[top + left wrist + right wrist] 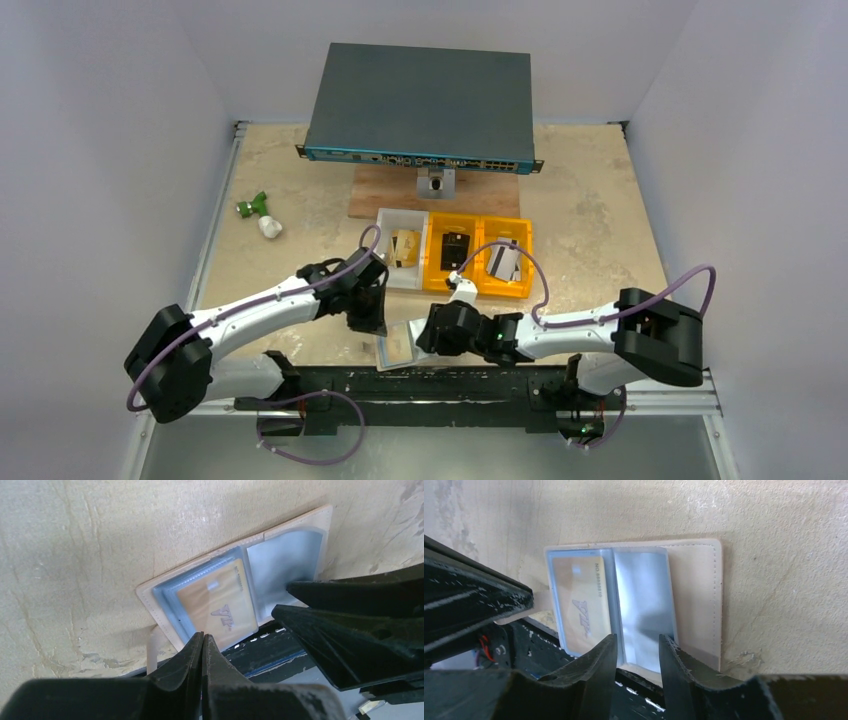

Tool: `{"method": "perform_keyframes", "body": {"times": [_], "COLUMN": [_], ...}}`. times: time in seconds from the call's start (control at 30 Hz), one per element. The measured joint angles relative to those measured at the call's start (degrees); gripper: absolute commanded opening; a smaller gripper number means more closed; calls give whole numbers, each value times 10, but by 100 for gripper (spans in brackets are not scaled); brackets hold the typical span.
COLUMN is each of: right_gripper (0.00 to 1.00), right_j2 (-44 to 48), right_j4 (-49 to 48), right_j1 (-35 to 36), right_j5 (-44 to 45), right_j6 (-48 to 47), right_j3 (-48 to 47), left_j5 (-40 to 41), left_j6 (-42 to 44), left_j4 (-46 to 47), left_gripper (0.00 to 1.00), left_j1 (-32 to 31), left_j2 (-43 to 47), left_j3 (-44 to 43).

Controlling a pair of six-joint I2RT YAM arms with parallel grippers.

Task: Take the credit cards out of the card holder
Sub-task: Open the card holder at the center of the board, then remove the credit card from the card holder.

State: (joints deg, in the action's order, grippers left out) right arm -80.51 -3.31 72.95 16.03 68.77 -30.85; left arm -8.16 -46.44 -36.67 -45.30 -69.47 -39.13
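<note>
The card holder point(398, 346) lies opened flat at the table's front edge, its pale blue inside facing up inside a tan stitched border point(696, 590). A tan credit card marked VIP point(220, 605) point(581, 602) sits in one clear pocket. The pocket beside it point(644, 600) shows only blue lining. My left gripper point(202, 636) point(366, 322) is shut with nothing visible between its tips, and it sits at the holder's near corner by a pale strap point(152, 652). My right gripper point(636, 641) point(424, 338) stands open, its fingers either side of the empty pocket's near edge.
Behind the holder stand a white bin point(388, 268) with cards and two orange bins point(436, 280) point(520, 285), one holding black cards point(455, 248). A network switch point(420, 100) on a wooden board fills the back. A green and white object point(258, 212) lies at the left.
</note>
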Motion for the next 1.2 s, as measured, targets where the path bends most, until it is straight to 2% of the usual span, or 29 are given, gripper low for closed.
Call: {"method": "perform_keyframes", "body": {"times": [0.27, 0.47, 0.9, 1.2], "right_gripper": [37, 35, 35, 15], "right_j2": [-1, -38, -76, -81], "right_j4": [-80, -144, -217, -256], "right_j1": [-17, -21, -28, -33], "right_j5": [-49, -82, -118, -124], "right_j6": [2, 3, 21, 26], "right_j3": [22, 24, 43, 68], "left_j5": [4, 14, 14, 11], "left_j6": [-10, -10, -9, -10], "left_j4": [16, 22, 32, 30], "left_gripper": [0, 0, 0, 0], "left_j1": [-21, -21, -28, -34], "left_j2": [-34, -46, -64, -84], "left_j3": [15, 24, 21, 7]}}
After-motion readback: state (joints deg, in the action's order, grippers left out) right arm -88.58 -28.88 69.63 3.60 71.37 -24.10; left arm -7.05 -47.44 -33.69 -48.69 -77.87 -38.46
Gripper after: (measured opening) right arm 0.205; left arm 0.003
